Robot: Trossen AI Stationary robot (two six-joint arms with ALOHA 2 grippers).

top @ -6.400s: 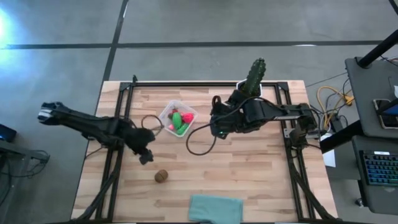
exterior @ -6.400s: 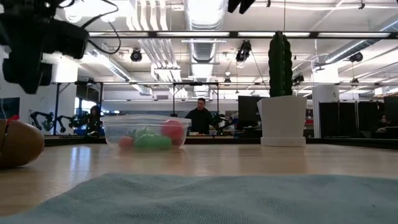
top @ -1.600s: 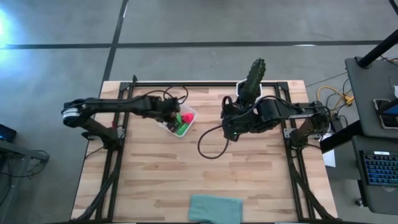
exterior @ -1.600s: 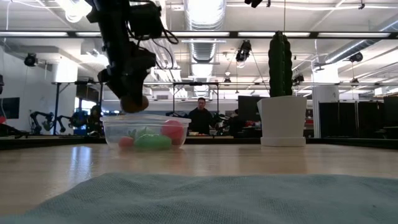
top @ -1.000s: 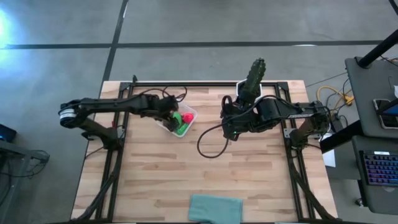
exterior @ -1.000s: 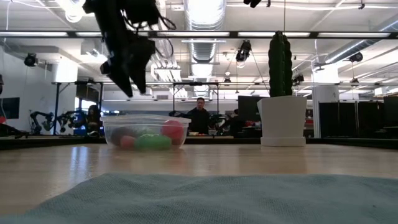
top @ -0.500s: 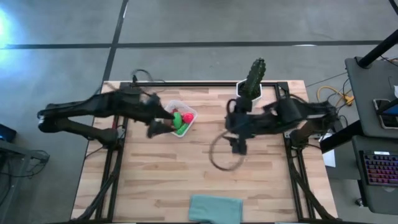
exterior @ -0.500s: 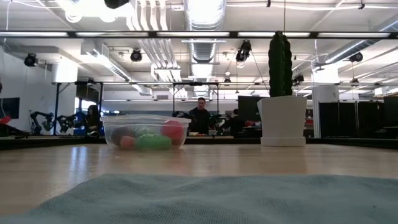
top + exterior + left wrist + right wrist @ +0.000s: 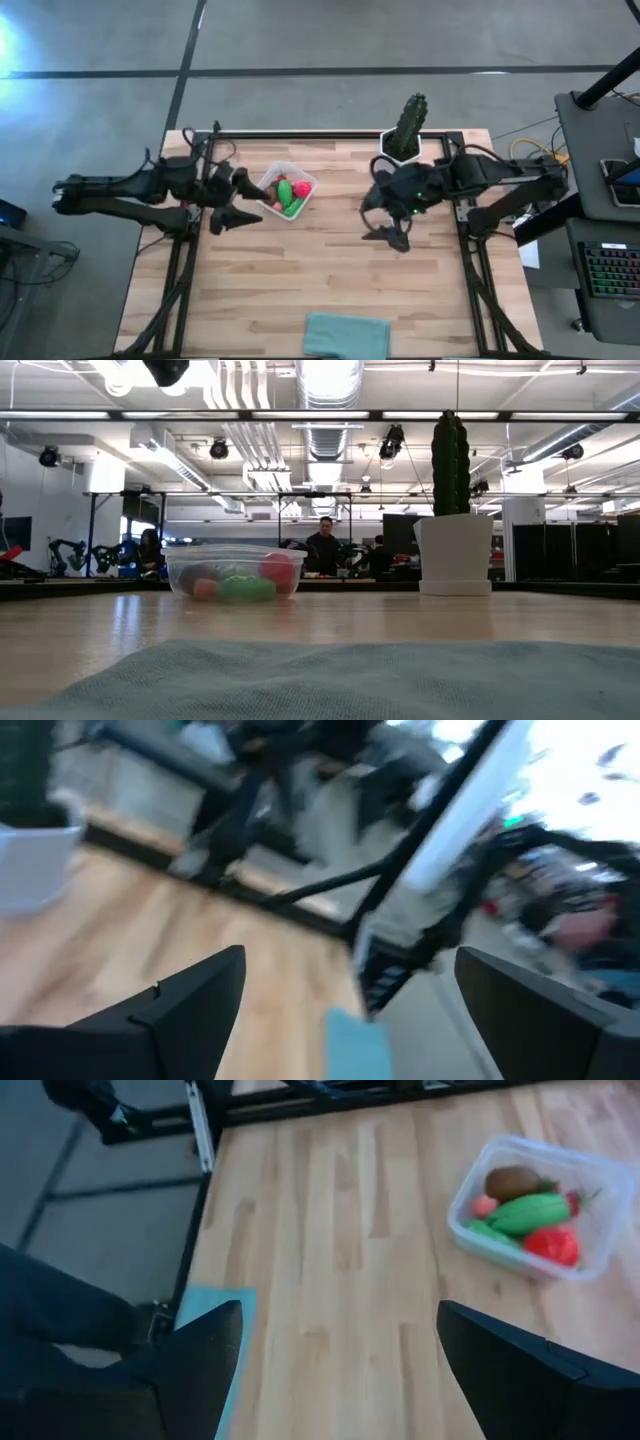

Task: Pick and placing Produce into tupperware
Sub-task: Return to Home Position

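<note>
The clear tupperware (image 9: 286, 190) stands on the wooden table at the far left of centre. It holds the produce: a brown kiwi (image 9: 513, 1181), green pieces (image 9: 527, 1211), and red ones (image 9: 553, 1245). It also shows in the low view (image 9: 236, 571). My left gripper (image 9: 241, 202) is open and empty, just left of the tupperware and raised; its own wrist view (image 9: 350, 1020) is blurred. My right gripper (image 9: 384, 223) is open and empty, right of the table's centre, with the tupperware ahead of it in its wrist view (image 9: 340, 1380).
A tall green cactus (image 9: 406, 126) in a white pot (image 9: 455, 555) stands at the far edge, right of centre. A teal folded cloth (image 9: 346, 335) lies at the near edge. Black frame rails (image 9: 190, 250) run along the table's sides. People show in the room behind.
My left gripper, open above the tupperware a second ago, has drawn back toward the table's left edge and risen out of the low view. My right gripper has swung a little toward the near edge and turned. The produce stays in the tupperware.
</note>
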